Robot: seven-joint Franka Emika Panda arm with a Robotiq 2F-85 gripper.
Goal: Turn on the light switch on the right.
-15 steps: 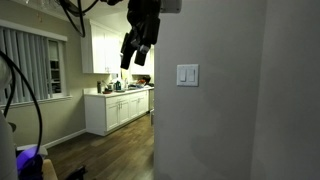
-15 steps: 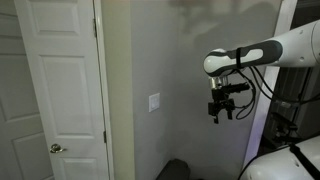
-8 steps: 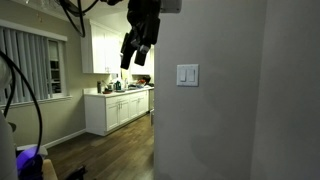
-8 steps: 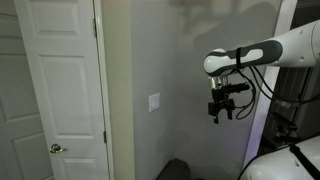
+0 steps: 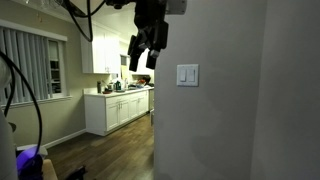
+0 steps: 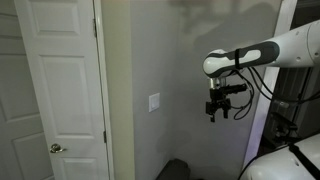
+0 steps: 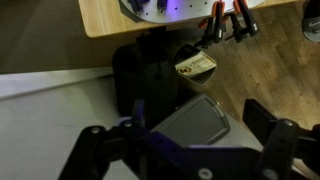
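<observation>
Bring the wide-open gripper to the far-off switch; press slowly, not bumping the left one.

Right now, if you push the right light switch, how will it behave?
The light switch looks like a rigid rocker paddle, so it probably pivots rather than bends. Its wall plate sits flush on the wall, so it likely won't shift.

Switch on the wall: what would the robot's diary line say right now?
gripper: in air, off the wall | jaws: open, empty | right switch: untouched | next: probably reach for it
</observation>
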